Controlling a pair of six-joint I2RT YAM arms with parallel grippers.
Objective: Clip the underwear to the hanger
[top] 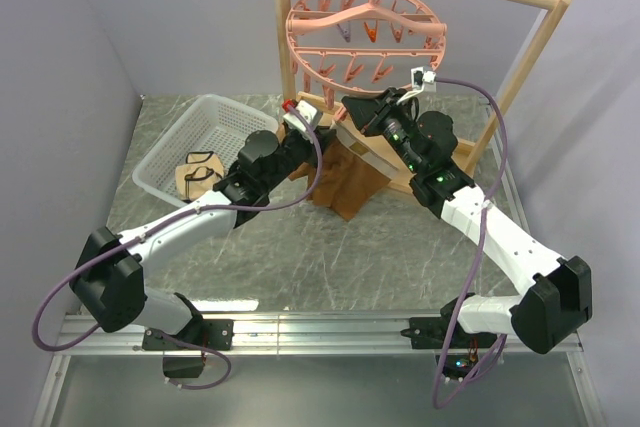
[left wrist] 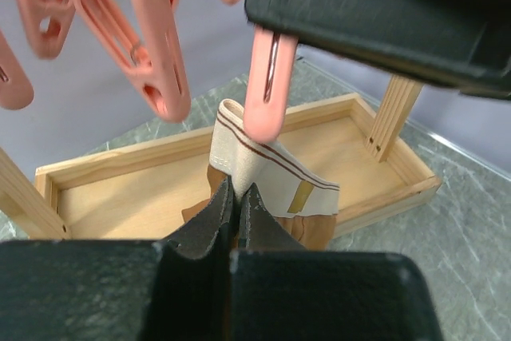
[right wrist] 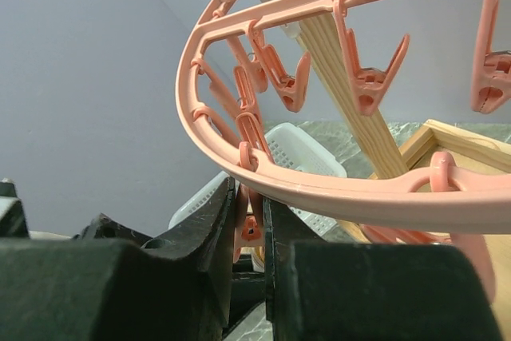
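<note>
The brown underwear [top: 348, 187] hangs from my left gripper [top: 325, 135] over the wooden tray. In the left wrist view my left gripper [left wrist: 236, 195] is shut on its tan waistband [left wrist: 275, 172], holding it up under a pink clip [left wrist: 266, 85]. The clip's lower tip touches the waistband's top edge. The round pink hanger [top: 365, 32] hangs from the wooden rail. My right gripper [top: 348, 112] is under the hanger's near rim. In the right wrist view it [right wrist: 250, 217] is shut on that clip [right wrist: 251, 227] just below the ring [right wrist: 335, 193].
A white basket [top: 165, 152] at the left holds a beige garment [top: 197, 175] with dark trim. The wooden rack frame [top: 535, 42] and its base tray [left wrist: 120, 189] stand behind. Several other clips [left wrist: 156, 45] dangle close around the held one.
</note>
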